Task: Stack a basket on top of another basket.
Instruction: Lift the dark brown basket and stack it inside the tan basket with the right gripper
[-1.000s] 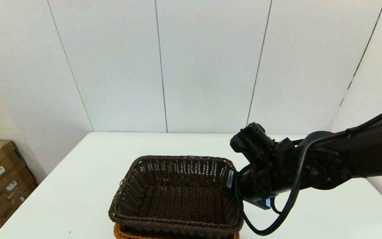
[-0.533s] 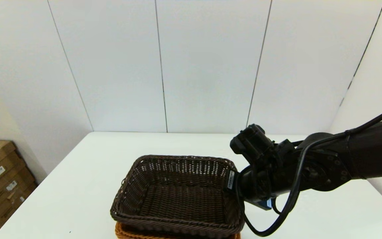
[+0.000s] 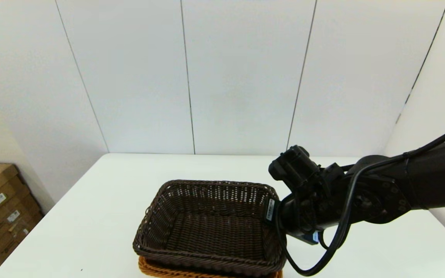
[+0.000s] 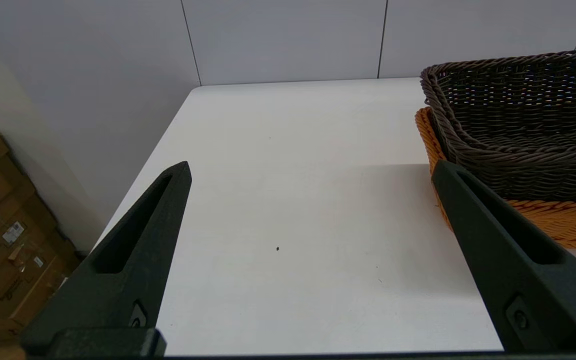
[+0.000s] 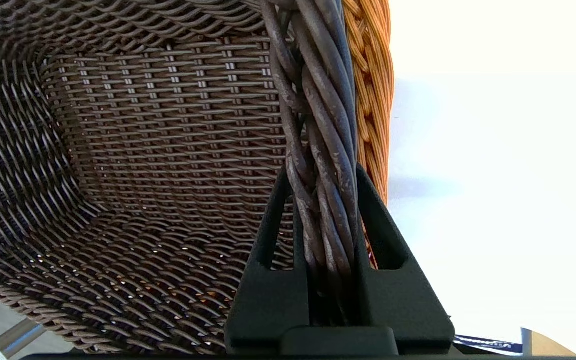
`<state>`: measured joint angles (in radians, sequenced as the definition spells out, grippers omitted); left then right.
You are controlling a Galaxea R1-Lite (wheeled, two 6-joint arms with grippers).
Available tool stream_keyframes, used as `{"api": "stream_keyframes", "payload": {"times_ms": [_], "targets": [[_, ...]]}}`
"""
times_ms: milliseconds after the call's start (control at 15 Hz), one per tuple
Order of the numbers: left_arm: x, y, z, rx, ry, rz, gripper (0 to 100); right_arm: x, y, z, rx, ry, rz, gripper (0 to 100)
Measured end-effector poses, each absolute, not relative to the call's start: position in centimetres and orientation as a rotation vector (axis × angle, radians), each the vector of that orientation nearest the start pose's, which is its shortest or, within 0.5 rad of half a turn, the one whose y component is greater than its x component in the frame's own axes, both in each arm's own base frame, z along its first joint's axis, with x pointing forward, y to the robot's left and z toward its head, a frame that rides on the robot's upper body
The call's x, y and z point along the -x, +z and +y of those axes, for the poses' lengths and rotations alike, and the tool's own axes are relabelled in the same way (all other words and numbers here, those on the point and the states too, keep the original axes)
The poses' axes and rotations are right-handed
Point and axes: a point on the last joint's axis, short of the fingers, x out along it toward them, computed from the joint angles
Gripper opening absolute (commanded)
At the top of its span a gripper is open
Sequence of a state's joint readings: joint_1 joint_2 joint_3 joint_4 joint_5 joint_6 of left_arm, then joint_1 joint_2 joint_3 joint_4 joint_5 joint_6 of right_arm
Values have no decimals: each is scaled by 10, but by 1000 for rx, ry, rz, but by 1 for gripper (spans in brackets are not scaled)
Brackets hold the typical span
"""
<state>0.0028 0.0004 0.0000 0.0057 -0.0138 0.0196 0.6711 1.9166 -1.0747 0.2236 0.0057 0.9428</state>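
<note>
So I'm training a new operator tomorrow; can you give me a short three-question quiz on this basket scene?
1. True or false: the right gripper is shut on the braided rim of the dark basket.
2. What lies directly under the dark basket? A) a cardboard box B) the orange basket C) only the bare table
3. Fill in: the left gripper is ____ and holds nothing.

Key:
1. True; its fingers pinch the rim from both sides.
2. B; the orange rim shows just below the dark one.
3. open
</note>
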Motion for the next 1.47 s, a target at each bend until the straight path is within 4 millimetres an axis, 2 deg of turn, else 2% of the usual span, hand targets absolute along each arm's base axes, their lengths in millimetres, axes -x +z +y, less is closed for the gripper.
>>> {"api": "stream_keyframes", "payload": {"times_ms": [67, 133, 1000, 1467], "targets": [[23, 75, 0, -19, -11, 6, 100, -253, 112, 201, -473, 78, 1197, 0], [23, 75, 0, -19, -11, 6, 100, -252, 112, 201, -472, 78, 1198, 100], [23, 75, 0, -19, -11, 6, 100, -249, 115, 199, -473, 83, 1194, 100], [23, 75, 0, -20, -11, 6, 100, -245, 135, 195, -428, 112, 1095, 100]]}}
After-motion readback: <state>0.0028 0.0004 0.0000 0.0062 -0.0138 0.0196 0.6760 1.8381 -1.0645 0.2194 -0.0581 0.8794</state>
